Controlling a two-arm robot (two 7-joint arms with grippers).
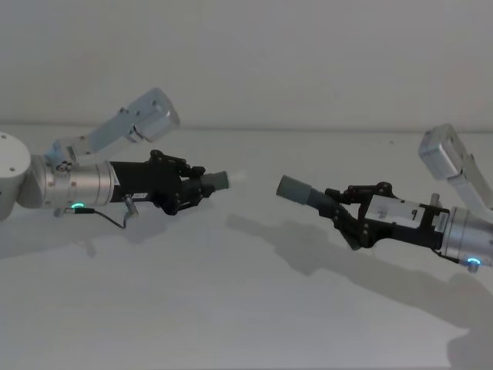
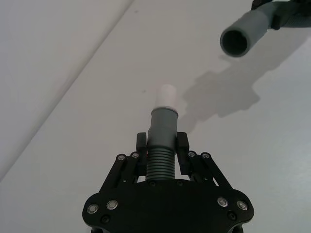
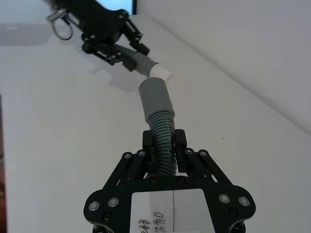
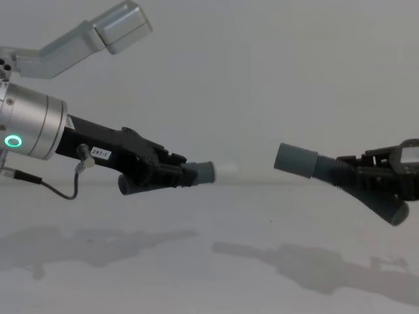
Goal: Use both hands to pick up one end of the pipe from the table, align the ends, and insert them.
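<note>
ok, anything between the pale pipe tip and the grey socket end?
Nothing: just open air between the slim pale-tipped grey plastic collar and the wider grey plastic socket collar, with matte white table beneath. Head and chest views show it.

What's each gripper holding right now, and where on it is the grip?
The left gripper holds the pale-tipped pipe piece by its ribbed section; the right gripper holds the socket-ended pipe piece by its ribs too.

Right gripper (image 4: 350,175) was cut off by the chest view's right edge, pale pipe tip (image 1: 238,178) was blurred into the surface (image 1: 246,308), label writing (image 3: 156,219) was unreadable.
</note>
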